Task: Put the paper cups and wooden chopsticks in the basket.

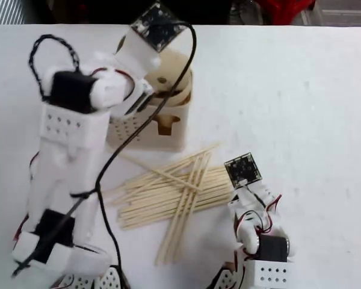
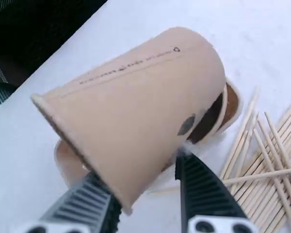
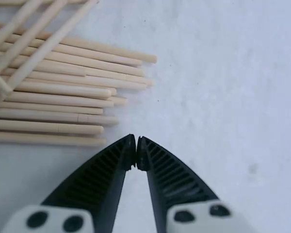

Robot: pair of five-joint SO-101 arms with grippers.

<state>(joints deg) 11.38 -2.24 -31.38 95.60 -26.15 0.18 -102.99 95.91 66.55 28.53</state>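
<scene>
High view: left arm (image 1: 72,138) hides much of basket (image 1: 168,135), far left-centre. Left pincer (image 2: 145,189) grasps tilted paper cup (image 2: 136,107) over it. Chopsticks (image 1: 168,192) heaped mid-counter (image 1: 301,90). Right pincer (image 3: 136,153) clenched, empty, beside their right ends. Widest room: right of pile.

Wooden chopsticks (image 1: 168,195) heaped on table (image 1: 313,108), just beside basket (image 1: 174,135).

The tan paper cup (image 2: 136,107), gripped in the left gripper (image 2: 145,180), conceals most of what lies beyond the fingertips; whether the brown rim (image 2: 229,104) behind it belongs to another cup cannot be told. The pale wooden chopsticks (image 3: 53,97), ahead of the right gripper (image 3: 136,153), run past the frame edge, their far ends unseen. From above, the left arm (image 1: 72,138) covers much of the cream perforated basket (image 1: 171,137).
</scene>
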